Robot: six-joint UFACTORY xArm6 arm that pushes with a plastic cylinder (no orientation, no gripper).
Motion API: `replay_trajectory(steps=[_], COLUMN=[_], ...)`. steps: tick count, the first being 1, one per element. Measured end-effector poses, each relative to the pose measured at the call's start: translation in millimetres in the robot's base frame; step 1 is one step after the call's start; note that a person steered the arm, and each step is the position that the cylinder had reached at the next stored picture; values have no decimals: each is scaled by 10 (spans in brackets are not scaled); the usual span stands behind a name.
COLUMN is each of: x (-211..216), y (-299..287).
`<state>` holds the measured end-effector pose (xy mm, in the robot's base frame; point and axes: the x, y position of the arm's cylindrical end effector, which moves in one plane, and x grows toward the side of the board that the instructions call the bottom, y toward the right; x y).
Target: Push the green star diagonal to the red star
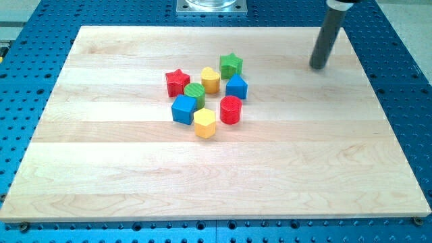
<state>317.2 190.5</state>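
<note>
The green star [231, 65] sits at the top right of a tight cluster of blocks near the middle of the wooden board [101, 155]. The red star [177, 82] is at the cluster's left, about 80 pixels left of the green star and a little lower. A yellow heart-like block [210, 79] lies between them. My tip [317, 67] rests on the board well to the right of the green star, apart from every block.
The cluster also holds a green cylinder [194, 94], a blue block [236, 87], a blue cube [183, 109], a red cylinder [231, 109] and a yellow hexagon [204, 123]. A metal mount [211, 6] sits at the view's top.
</note>
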Motion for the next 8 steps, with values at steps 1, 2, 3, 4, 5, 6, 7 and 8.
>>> replay_trajectory(steps=[1, 2, 3, 4, 5, 6, 7, 8], x=[-1, 180, 267, 285, 284, 165, 129, -161], y=[-630, -755, -1191, -1386, -1503, -1706, -2155, -2114])
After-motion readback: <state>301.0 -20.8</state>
